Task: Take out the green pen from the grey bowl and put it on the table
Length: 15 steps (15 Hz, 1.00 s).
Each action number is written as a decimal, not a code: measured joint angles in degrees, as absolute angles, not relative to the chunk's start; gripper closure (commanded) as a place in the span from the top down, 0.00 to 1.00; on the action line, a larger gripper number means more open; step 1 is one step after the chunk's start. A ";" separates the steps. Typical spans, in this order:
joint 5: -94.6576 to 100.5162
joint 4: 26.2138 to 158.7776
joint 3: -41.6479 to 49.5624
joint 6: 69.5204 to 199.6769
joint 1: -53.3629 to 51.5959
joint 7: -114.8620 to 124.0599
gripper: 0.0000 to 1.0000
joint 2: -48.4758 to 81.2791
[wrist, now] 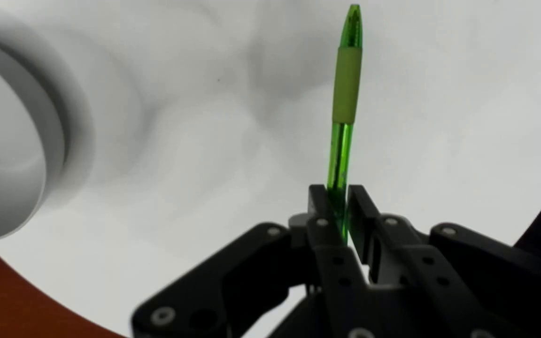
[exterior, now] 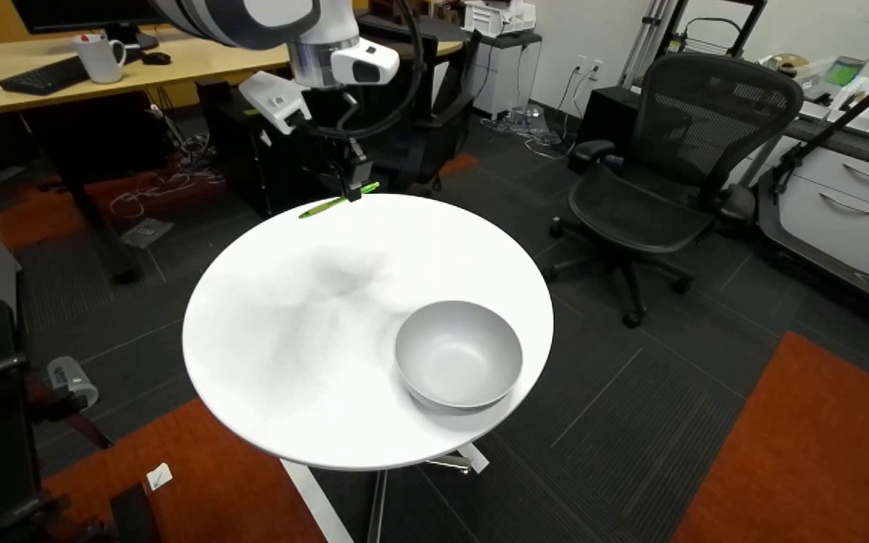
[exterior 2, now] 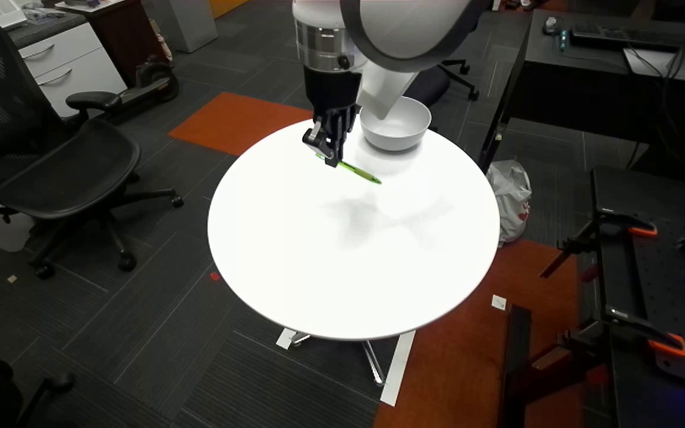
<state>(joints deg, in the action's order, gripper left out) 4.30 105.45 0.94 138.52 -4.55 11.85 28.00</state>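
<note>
Green and stick-thin, the pen (wrist: 342, 129) hangs above the round white table (exterior: 276, 407), outside the smooth light-grey bowl (exterior: 459, 362) near the table's edge, clamped off-centre by the black two-fingered tool (wrist: 336, 191), probably leaving its longer part free for laying flat.

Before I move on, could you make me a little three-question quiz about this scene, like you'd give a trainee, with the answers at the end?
1. What colour is the mug on the wooden desk?
2. True or false: the grey bowl stands on the white table.
3. Where is the green pen? (a) inside the bowl; (b) held by the gripper above the table; (c) lying on the desk.

Key: 1. White. 2. True. 3. (b).
</note>
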 measured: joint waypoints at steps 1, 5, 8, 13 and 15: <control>4.62 105.70 1.30 138.52 -5.35 13.24 0.04 28.58; 5.27 105.59 2.26 138.92 -6.64 16.31 0.04 32.38; 5.07 104.67 2.90 140.00 -6.55 16.38 0.04 35.67; 4.10 102.32 3.39 141.15 -6.18 16.38 0.47 39.65; 3.80 101.51 3.43 141.15 -6.16 16.38 0.61 40.12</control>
